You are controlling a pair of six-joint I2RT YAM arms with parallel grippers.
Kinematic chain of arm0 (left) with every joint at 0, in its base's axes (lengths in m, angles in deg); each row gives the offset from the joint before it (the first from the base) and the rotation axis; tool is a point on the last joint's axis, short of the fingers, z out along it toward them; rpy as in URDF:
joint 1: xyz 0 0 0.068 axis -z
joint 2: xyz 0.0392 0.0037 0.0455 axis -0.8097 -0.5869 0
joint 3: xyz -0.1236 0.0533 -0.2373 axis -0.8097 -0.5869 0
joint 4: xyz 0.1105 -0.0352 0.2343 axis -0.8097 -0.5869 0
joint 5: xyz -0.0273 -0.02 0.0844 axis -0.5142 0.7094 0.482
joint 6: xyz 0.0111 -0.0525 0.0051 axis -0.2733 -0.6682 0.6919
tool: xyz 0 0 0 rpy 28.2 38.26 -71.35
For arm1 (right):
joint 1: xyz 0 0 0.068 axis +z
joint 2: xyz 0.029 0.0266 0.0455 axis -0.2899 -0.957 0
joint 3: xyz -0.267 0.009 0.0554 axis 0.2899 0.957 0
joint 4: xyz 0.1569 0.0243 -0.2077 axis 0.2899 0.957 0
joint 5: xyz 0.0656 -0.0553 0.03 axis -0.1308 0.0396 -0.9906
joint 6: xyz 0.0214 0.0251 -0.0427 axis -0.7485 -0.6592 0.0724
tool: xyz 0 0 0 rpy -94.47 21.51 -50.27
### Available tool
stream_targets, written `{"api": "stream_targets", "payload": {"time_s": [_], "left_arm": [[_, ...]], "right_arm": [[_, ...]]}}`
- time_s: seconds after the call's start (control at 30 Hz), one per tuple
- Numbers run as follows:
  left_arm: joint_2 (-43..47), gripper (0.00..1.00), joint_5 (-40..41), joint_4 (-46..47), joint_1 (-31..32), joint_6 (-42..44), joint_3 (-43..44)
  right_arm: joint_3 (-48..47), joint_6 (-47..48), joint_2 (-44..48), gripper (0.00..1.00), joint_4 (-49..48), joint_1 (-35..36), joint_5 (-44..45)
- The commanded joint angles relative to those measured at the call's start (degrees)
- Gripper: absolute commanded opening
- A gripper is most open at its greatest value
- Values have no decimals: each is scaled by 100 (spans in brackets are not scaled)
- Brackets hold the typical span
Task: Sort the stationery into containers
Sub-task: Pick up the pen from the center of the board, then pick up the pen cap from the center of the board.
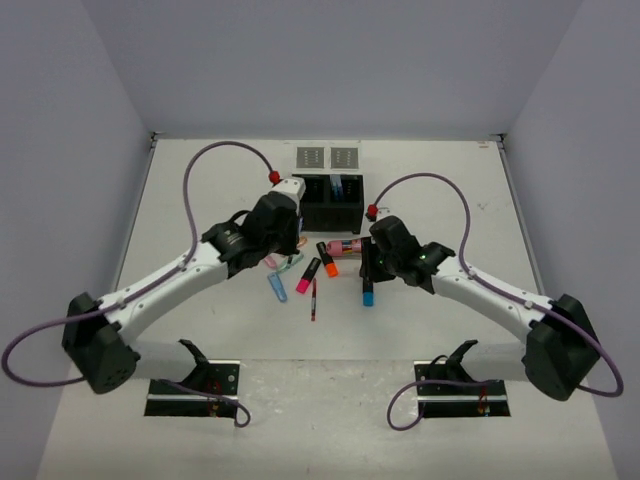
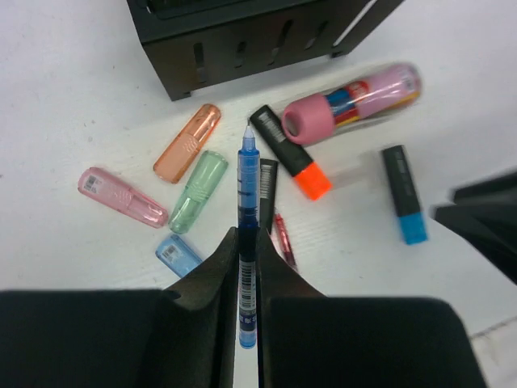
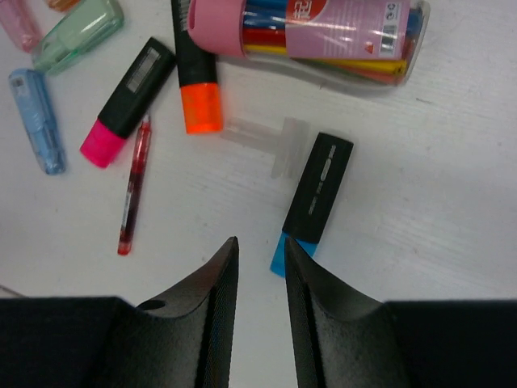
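Bright even light, faint soft shadows, pink tube [image 2: 355, 101] blurred

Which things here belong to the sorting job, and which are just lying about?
Job: blue pen in left hand, highlighters, red pen, pink tube, black box.
Not the job: purple cables, black base plates.

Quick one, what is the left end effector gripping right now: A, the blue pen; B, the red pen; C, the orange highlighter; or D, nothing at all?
A: in the left wrist view the left end effector is closed on the blue pen, whose tip sticks out ahead of it.
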Motion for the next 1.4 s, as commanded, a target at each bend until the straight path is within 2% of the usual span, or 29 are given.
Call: {"api": "stream_targets", "payload": {"time_s": [0.0,0.23,0.4,0.6,1.37], "left_arm": [[1522,0,-68,-33,260,-162,-297],[3189,0,-926,77,294,173,-984],[3729,0,-847,-199,303,288,-1216],[4238,0,-392,-229,294,213,-1657],[4205,0,-590,-18,300,277,-1844]], "right_arm": [[-612,-370,-886,31,-92,4,407],[-1243,-494,-1911,29,8,4,609],[-1368,-493,-2192,28,127,4,776],[-1452,-429,-2460,26,260,4,862],[-1508,-342,-3050,24,208,-5,799]]}}
